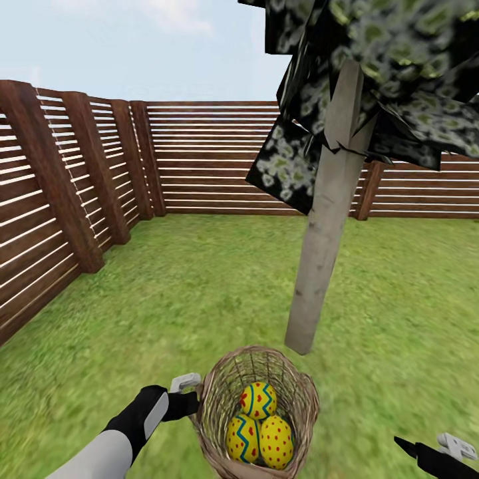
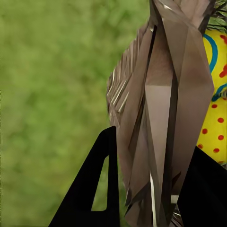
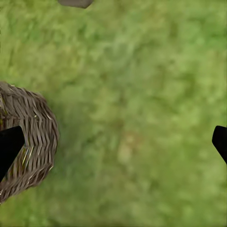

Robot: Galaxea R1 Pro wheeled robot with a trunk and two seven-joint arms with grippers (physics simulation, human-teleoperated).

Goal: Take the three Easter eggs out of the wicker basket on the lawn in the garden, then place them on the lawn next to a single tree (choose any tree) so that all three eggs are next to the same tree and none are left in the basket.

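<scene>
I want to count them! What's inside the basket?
Three yellow eggs with red dots and blue zigzags sit inside the basket. Their undersides and the basket's floor are covered, so anything beneath them can't be seen.

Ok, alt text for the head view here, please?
The left gripper grips the rim of a wicker basket holding three Easter eggs, close to a pale-trunked tree on the lawn. A wooden slat fence stands behind.

wicker basket (image 1: 293, 399): rough open weave | Easter eggs (image 1: 258, 401): smooth, glossy | fence (image 1: 206, 156): slatted wood
</scene>
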